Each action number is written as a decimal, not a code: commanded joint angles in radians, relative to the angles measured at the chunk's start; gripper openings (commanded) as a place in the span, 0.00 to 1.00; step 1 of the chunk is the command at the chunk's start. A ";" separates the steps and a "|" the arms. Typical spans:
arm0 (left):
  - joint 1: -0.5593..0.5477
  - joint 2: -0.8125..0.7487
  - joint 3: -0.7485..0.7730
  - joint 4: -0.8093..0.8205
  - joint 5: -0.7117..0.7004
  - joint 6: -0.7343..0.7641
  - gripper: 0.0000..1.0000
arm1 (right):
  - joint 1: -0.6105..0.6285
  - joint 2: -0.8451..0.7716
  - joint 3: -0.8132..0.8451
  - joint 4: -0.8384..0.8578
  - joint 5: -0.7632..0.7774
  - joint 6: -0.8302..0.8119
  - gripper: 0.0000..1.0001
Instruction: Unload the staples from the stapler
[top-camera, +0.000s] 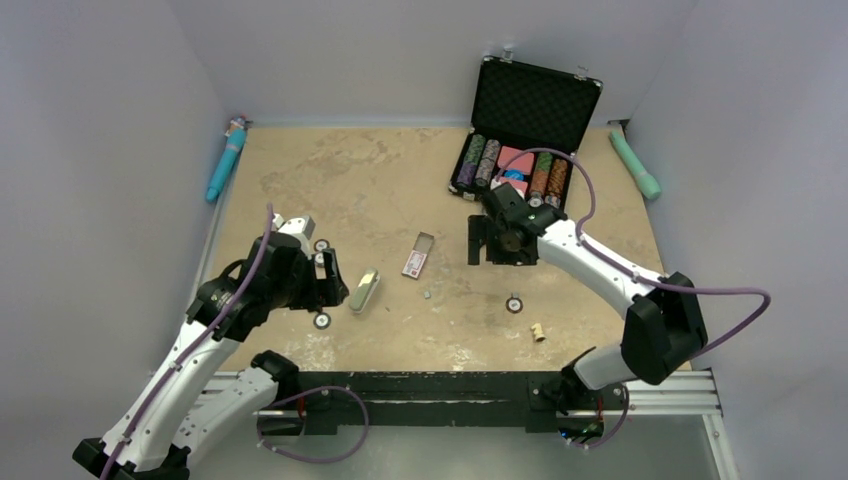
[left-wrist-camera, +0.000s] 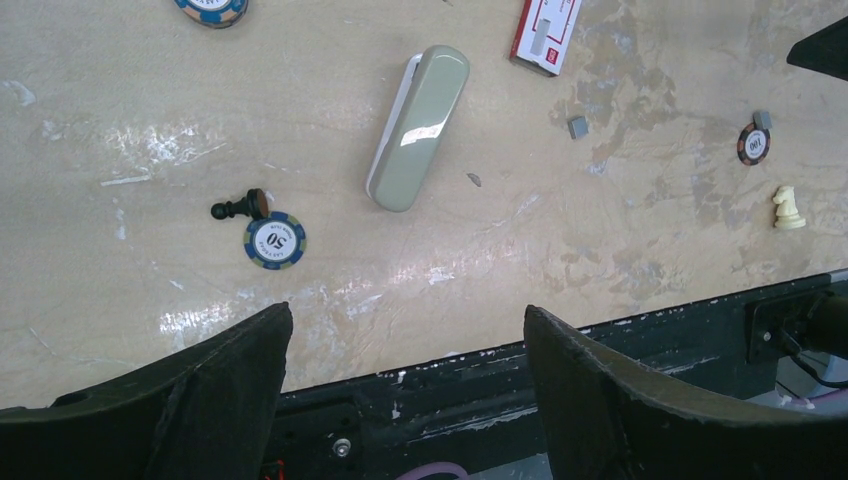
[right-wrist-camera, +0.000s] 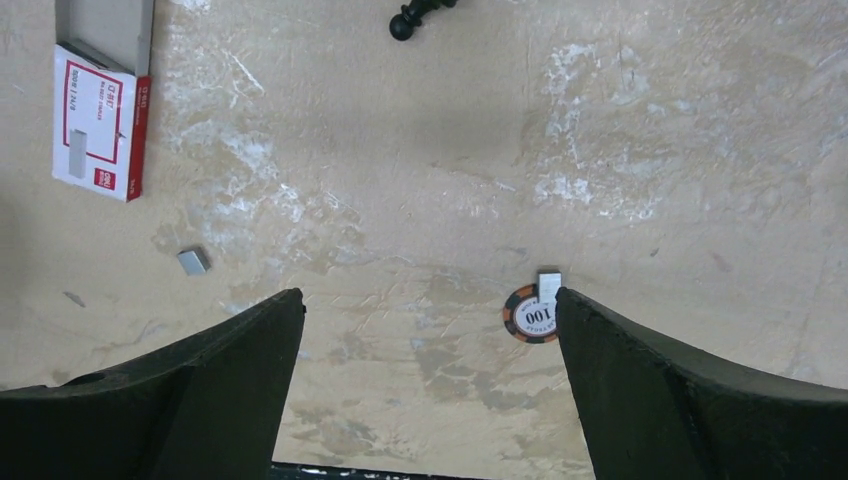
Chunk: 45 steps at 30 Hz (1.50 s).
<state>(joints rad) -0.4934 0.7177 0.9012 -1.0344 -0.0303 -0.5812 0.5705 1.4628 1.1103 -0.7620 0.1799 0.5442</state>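
- Table (top-camera: 330, 170): a tan board, scuffed, with pale glossy patches.
- Left gripper (left-wrist-camera: 405, 330) and right gripper (right-wrist-camera: 430, 300): dark curved fingers spread wide, holding nothing, each poised above the board.
- Stapler (left-wrist-camera: 420, 125): a rounded oblong with a glossy pale grey-green shell over a white base. It lies shut on the table, just ahead of the left gripper.
- Staple box (right-wrist-camera: 95, 120): flat card with a red-and-white label, tray slid open.
- Poker chip (right-wrist-camera: 530, 315): a striped disc marked 100.
- Staples (right-wrist-camera: 193, 262): two tiny grey metal blocks lying loose, one near the box, one at the chip's rim. Unloading looks complete or nearly so. A check of the magazine would call for pinning the slick shell while the other gripper opens it.
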 joint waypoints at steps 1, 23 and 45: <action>-0.001 -0.005 -0.005 0.015 -0.018 0.008 0.89 | 0.003 -0.049 -0.052 0.042 -0.006 0.082 0.99; -0.013 0.008 -0.008 0.011 -0.019 -0.001 0.85 | -0.001 0.027 -0.240 0.109 0.045 0.192 0.71; -0.019 0.012 -0.008 0.011 -0.019 0.002 0.83 | -0.108 -0.004 -0.312 0.150 0.044 0.272 0.49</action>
<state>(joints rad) -0.5064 0.7345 0.9009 -1.0367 -0.0418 -0.5823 0.4793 1.4712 0.8227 -0.6395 0.2401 0.7799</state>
